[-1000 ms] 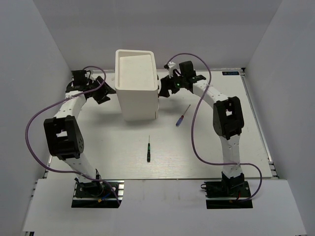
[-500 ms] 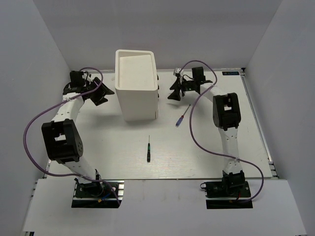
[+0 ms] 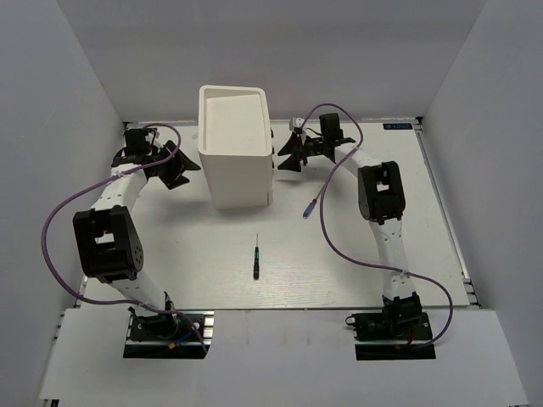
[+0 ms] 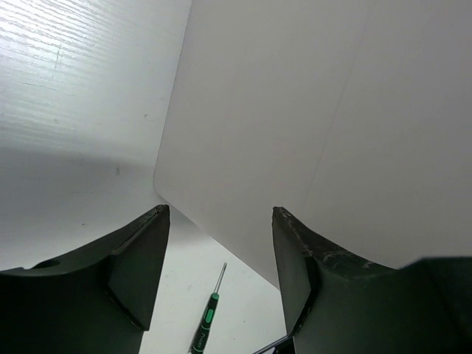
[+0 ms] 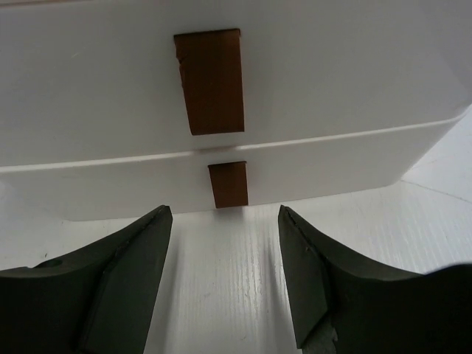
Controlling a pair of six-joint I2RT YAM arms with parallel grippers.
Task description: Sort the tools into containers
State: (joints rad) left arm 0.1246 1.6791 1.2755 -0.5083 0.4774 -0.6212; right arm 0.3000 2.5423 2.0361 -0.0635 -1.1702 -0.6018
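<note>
White cabinet (image 3: 242,182) sits mid-table (image 3: 356,254), one of my arms on each side of it.

Top view: R gripper (image 3: 285,158) swung out from the cabinet's R side a moment ago & is now back in, tips just beside that side. Its jaws flared wider on the way, then narrowed some; they're apart w/ nothing in them. L gripper (image 3: 181,167) has barely shifted: just beside the L wall, jaws apart, empty too. My read: no tool in hand, R is lining up on a drawer pull, so a container gets opened before the next pick. Only two tools show. The blue/red screwdriver (image 3: 310,209) lies near my R forearm, partly behind the cable. The thin dark screwdriver (image 3: 256,259) lies nearer the bases, well apart from both grippers. Others not in sight, maybe already stowed, can't confirm.

L wrist view: the plain cabinet wall fills the frame ahead of my spread fingers. Contact w/ it I can't tell. The thin dark screwdriver lies low in frame, past the cabinet's corner.

R wrist view: two stacked drawer fronts straight ahead, upper drawer (image 5: 346,66) & lower drawer (image 5: 346,166), both look shut. Each has a brown tab: lower tab (image 5: 228,184) sits just above the gap btwn my fingertips, upper tab (image 5: 212,81) higher. Not touching either yet.
</note>
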